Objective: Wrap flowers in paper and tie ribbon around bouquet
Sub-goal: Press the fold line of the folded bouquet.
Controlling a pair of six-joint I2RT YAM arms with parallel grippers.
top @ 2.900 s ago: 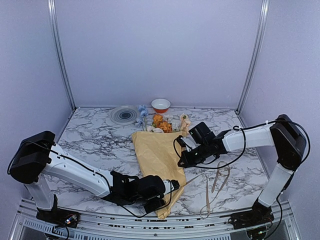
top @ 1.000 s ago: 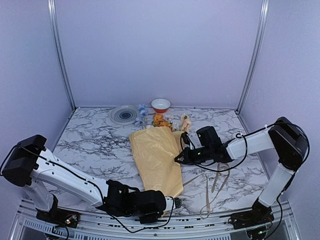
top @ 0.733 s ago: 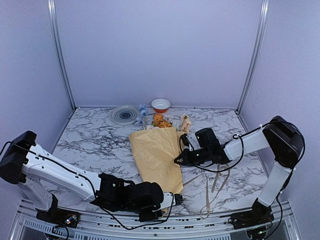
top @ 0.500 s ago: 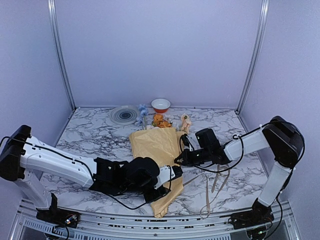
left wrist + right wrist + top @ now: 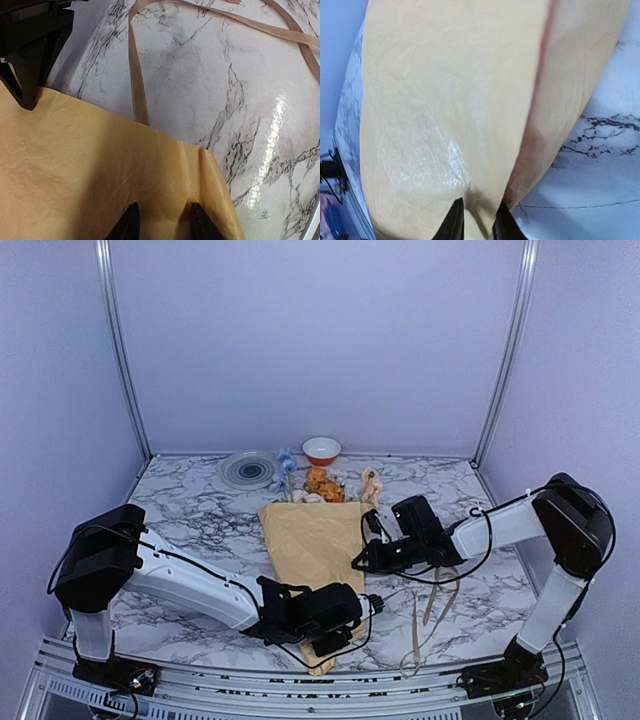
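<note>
Moved in the last half second: left fingers [image 5: 352,608], down and right from the middle of the bouquet [image 5: 312,545] to its narrow near end, with the tip uncovered again at the near edge of the table [image 5: 190,520]. Hardly shifted: right fingers [image 5: 363,562], at the bouquet's right edge.

Seen from the left wrist: fingers parted a little, tips low over flat paper [image 5: 100,170], nothing pinched between them. Likely there to press the rolled end down and stop it unfurling. Seen from the right wrist: fingers close together, a fold of the paper's edge in the narrow gap. Impossible to say whether gripped or merely straddled. Probably placed to keep the overlapping flap shut until tied.

Bouquet lying near the table's middle, wide end away from the arms, narrow end toward them. Flowers [image 5: 322,483] poking out at the far, wide end, stalks hidden inside. Ribbon [image 5: 432,605] loose and looped on the table to the right, one stretch running under the paper's right edge. Handy for drawing round the bouquet, by the look of it. Not yet tied.

Counted: one bouquet, one ribbon, two arms. Beyond the flowers and apart from the work, one grey plate [image 5: 248,470] and one small orange-and-white bowl [image 5: 322,450]. Flower heads in three visible clusters, blue, orange and cream, the exact number too small to tell.
</note>
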